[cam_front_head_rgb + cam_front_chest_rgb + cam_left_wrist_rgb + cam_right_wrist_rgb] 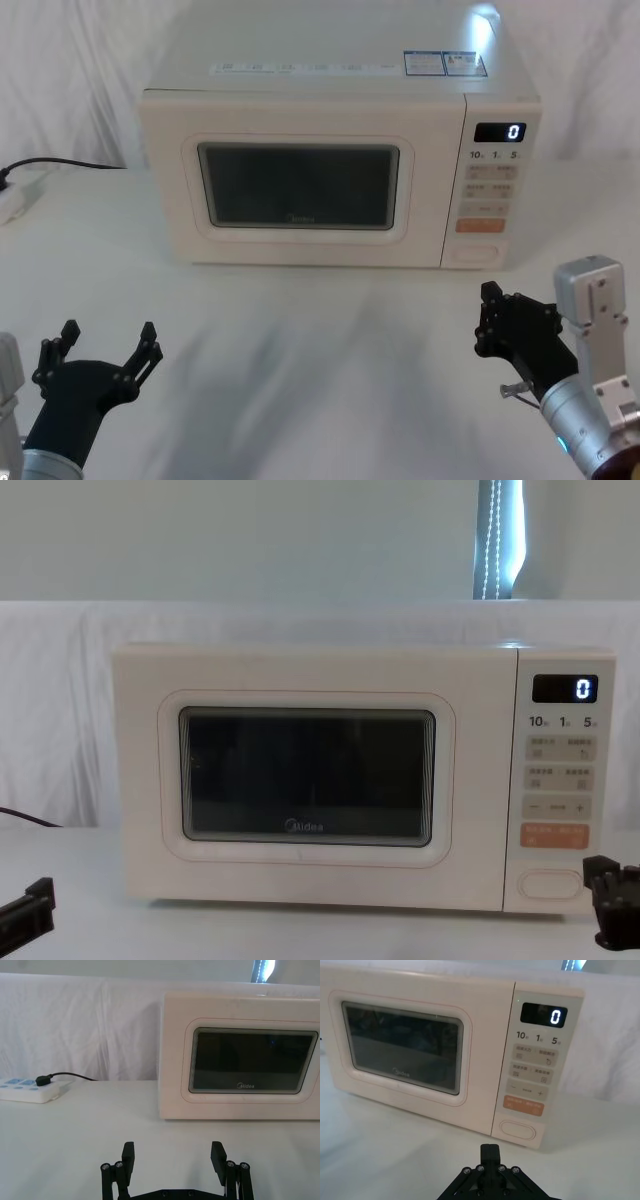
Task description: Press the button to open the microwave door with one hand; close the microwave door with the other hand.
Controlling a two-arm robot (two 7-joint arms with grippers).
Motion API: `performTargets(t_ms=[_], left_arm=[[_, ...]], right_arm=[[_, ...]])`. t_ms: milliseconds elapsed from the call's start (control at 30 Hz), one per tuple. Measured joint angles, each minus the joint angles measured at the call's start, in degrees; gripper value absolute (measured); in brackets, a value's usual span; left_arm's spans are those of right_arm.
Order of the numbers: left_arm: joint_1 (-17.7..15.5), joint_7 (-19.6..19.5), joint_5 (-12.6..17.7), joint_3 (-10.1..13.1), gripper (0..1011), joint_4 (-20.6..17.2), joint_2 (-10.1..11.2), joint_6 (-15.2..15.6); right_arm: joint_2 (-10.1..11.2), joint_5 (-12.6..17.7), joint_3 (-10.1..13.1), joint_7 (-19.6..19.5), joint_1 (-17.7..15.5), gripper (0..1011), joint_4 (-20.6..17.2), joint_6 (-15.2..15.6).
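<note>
The cream-white microwave stands at the back middle of the table, and its display reads 0. Its door with the dark glass window is closed flush. The plain pill-shaped button sits at the bottom of the control panel, below the orange key. It also shows in the right wrist view as the button and in the chest view as the button. My right gripper is shut and hovers in front of the panel, apart from the button; its fingertips point at it. My left gripper is open at the near left, facing the door.
A white power strip with a black plug and cable lies at the far left of the table, left of the oven. White cloth covers the table and hangs behind the oven. Open tabletop lies between the grippers and the oven.
</note>
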Motion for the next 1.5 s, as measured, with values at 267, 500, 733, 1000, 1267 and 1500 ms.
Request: performTargets(t_ms=[267,500,733,1000,1267,1500], left_arm=[[0.0,0.0,0.0,0.0,1001,0.0,0.0,0.0],[0.0,0.0,0.0,0.0,1001,0.0,0.0,0.0],[0.0,0.0,0.0,0.0,1001,0.0,0.0,0.0],[0.0,0.0,0.0,0.0,1001,0.0,0.0,0.0],[0.0,0.0,0.0,0.0,1001,0.0,0.0,0.0],[0.0,0.0,0.0,0.0,1001,0.0,0.0,0.0]], right_arm=[[-1.1,-0.7,0.6,1.6,3.1,0,3.5,1.4],[-2.3,-1.2,0.9,2.2,6.3,0,7.3,2.4],[-3.2,-1.8,0.9,2.3,8.6,0,10.2,3.2],[-3.5,-2.4,1.2,2.7,11.3,0,13.8,3.4],[-3.7,-2.8,1.3,3.1,13.4,0,16.7,3.4],[-3.8,-3.0,1.4,3.3,15.3,0,19.1,3.2]])
